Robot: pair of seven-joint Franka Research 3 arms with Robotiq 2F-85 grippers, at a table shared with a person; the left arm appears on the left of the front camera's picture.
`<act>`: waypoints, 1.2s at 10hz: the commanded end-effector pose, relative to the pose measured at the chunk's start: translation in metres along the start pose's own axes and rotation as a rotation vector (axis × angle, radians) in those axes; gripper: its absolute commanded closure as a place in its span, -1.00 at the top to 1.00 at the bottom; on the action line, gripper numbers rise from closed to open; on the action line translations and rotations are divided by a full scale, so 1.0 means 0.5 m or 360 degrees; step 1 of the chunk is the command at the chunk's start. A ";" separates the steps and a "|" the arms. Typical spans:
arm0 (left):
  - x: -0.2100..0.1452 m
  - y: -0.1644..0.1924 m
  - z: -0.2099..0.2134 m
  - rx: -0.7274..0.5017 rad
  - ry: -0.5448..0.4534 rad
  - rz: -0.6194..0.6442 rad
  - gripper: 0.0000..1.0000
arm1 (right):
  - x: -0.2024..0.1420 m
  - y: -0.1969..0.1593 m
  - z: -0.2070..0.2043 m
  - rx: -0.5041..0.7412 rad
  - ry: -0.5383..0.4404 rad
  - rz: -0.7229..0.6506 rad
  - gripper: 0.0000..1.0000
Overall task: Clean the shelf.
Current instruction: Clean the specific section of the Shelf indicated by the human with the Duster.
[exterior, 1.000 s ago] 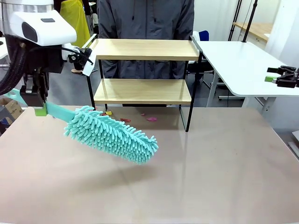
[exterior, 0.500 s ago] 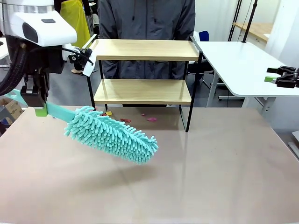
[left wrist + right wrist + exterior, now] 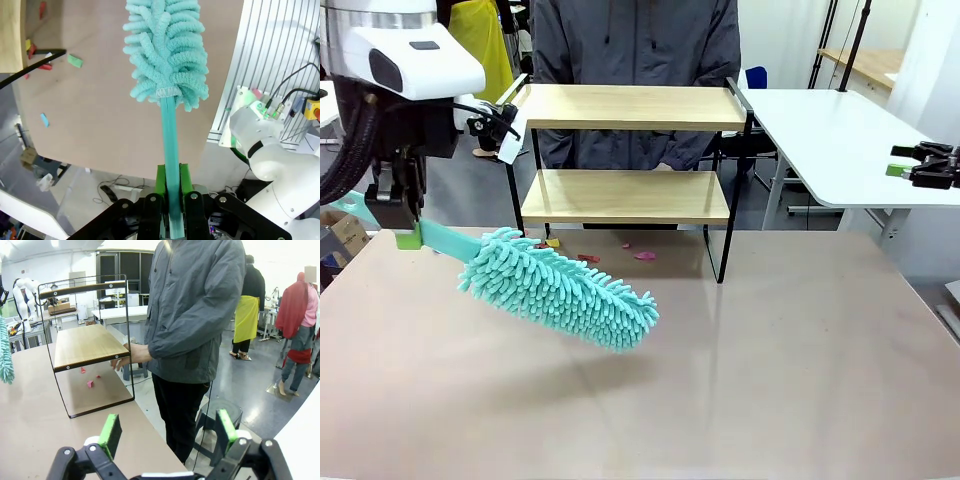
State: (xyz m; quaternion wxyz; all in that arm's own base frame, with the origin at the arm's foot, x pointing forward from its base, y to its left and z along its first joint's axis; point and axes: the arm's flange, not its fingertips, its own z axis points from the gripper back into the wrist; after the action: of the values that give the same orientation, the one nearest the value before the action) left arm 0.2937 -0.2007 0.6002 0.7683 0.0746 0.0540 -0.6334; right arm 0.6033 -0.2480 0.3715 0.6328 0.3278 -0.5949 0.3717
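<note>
- The beige table (image 3: 790, 380) lies bare across its near half and right side; a white side table (image 3: 840, 130) stands past its far right corner.
- The left gripper (image 3: 408, 236) hangs over the left edge, pads clamped on the handle of a teal duster (image 3: 560, 290), whose head slants toward the middle above the surface.
- The shelf (image 3: 625, 195) stands mid far edge with both boards bare and coloured scraps (image 3: 644, 255) beneath.
- A person (image 3: 635, 40) stands behind it.
- The right gripper (image 3: 923, 165) is beyond the right edge, fingers wide apart.
</note>
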 end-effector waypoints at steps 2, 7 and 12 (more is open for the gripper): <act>-0.008 -0.002 0.005 -0.0002 -0.0007 -0.0014 -0.74 | 0.006 0.001 -0.002 0.0007 0.0000 0.0008 1.00; -0.008 -0.002 0.005 -0.0002 -0.0007 -0.0014 -0.74 | 0.006 0.001 -0.002 0.0007 0.0000 0.0008 1.00; -0.008 -0.002 0.005 -0.0002 -0.0007 -0.0014 -0.74 | 0.006 0.001 -0.002 0.0007 0.0000 0.0008 1.00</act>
State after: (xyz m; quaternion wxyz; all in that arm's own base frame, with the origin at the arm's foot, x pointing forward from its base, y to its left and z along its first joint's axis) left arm 0.2937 -0.2007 0.6002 0.7683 0.0746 0.0540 -0.6334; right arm 0.6033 -0.2480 0.3715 0.6328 0.3278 -0.5949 0.3717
